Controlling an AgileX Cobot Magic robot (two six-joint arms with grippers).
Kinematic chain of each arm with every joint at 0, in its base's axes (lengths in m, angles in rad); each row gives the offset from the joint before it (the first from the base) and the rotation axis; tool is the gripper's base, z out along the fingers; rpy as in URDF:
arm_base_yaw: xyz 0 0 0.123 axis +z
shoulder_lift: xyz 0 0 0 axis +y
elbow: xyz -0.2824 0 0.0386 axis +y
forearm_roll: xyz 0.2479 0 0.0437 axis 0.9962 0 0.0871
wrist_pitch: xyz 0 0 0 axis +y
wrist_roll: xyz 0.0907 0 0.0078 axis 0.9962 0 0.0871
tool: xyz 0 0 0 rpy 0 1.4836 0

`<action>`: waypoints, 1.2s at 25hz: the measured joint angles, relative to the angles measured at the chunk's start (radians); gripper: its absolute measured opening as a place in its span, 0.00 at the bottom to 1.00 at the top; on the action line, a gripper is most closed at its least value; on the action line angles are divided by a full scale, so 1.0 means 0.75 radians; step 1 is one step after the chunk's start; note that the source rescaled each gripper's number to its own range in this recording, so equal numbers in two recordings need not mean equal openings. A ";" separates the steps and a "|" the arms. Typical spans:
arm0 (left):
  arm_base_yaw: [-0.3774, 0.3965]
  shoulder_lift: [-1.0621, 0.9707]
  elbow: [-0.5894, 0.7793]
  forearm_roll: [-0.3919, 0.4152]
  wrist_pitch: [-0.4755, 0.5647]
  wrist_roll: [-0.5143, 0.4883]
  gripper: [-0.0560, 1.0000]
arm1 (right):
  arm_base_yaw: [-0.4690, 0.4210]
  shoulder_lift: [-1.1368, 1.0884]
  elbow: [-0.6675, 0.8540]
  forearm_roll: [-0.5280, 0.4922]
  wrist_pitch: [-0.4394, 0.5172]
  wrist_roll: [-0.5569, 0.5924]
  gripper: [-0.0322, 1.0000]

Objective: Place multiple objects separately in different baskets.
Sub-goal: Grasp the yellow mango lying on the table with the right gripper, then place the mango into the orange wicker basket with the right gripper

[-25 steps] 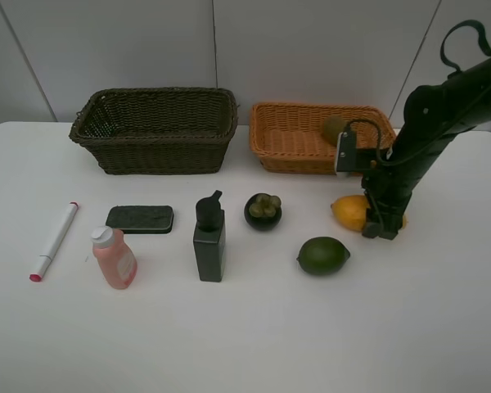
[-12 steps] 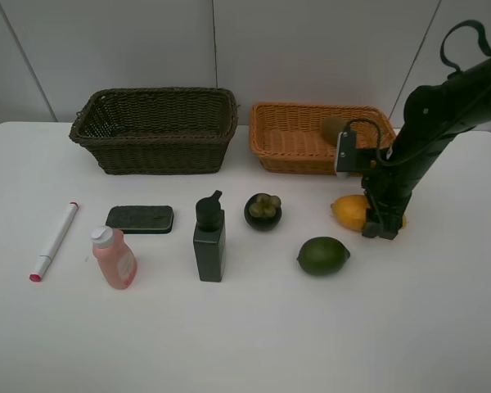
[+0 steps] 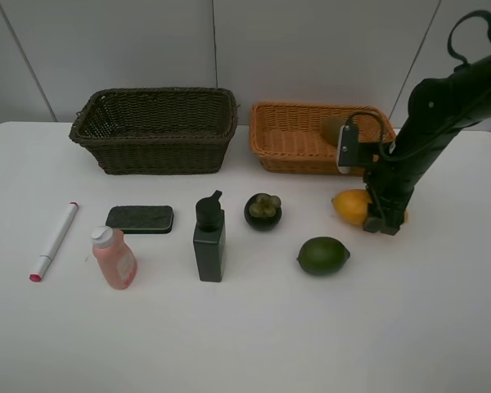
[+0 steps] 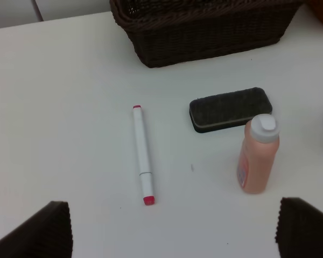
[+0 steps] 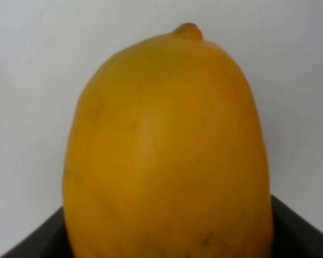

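The white table (image 3: 229, 327) carried 2 baskets at its far edge: the dark basket (image 3: 155, 151) on the left and, just beside it, the orange basket (image 3: 295, 160) on the right. The right arm (image 3: 430, 123) reached down in front of the orange basket, and the right gripper (image 3: 382, 225) grasped the mango (image 3: 349, 205) at table level, its dark fingers flanking the fruit. The left gripper (image 4: 172, 231) hung released above the left side, nothing between its fingers. The pump bottle (image 3: 209, 241) stood upright near the middle. Left of it stood the pink bottle (image 3: 114, 259), with the eraser (image 3: 140, 218) lying flat just beyond. The marker (image 3: 55, 240) lay furthest left. The lime (image 3: 322, 255) sat near the mango, the mangosteen (image 3: 263, 211) right of the pump bottle. The kiwi (image 3: 334, 128) rested inside the orange basket.
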 joint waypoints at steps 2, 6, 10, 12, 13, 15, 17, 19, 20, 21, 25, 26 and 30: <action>0.000 0.000 0.000 0.000 0.000 0.000 1.00 | 0.000 -0.037 0.000 0.000 0.007 0.000 0.29; 0.000 0.000 0.000 0.000 0.000 0.000 1.00 | 0.000 -0.106 0.000 -0.001 0.064 0.000 0.29; 0.000 0.000 0.000 0.000 0.000 0.000 1.00 | 0.000 -0.183 0.000 -0.001 0.139 0.000 0.29; 0.000 0.000 0.000 0.000 0.000 0.000 1.00 | 0.000 -0.229 0.000 -0.001 0.163 0.000 0.29; 0.000 0.000 0.000 0.000 0.000 0.000 1.00 | 0.000 -0.252 0.000 0.001 0.168 0.000 0.29; 0.000 0.000 0.000 0.000 0.000 0.000 1.00 | 0.000 -0.291 0.000 0.011 0.174 0.000 0.29; 0.000 0.000 0.000 0.000 0.000 0.000 1.00 | 0.000 -0.323 0.000 0.026 0.176 0.000 0.29; 0.000 0.000 0.000 0.000 0.000 0.000 1.00 | 0.000 -0.349 -0.002 0.038 0.176 0.000 0.29; 0.000 0.000 0.000 0.000 0.000 0.000 1.00 | 0.000 -0.357 -0.006 0.047 0.178 0.000 0.29; 0.000 0.000 0.000 0.000 0.000 0.000 1.00 | 0.000 -0.361 -0.016 0.061 0.179 0.000 0.29; 0.000 0.000 0.000 0.000 0.000 0.000 1.00 | 0.000 -0.365 -0.062 0.138 0.163 0.000 0.29; 0.000 0.000 0.000 0.000 0.000 0.000 1.00 | 0.000 -0.365 -0.072 0.148 0.148 0.000 0.29; 0.000 0.000 0.000 0.000 0.000 0.000 1.00 | 0.000 -0.365 -0.121 0.155 0.064 0.000 0.29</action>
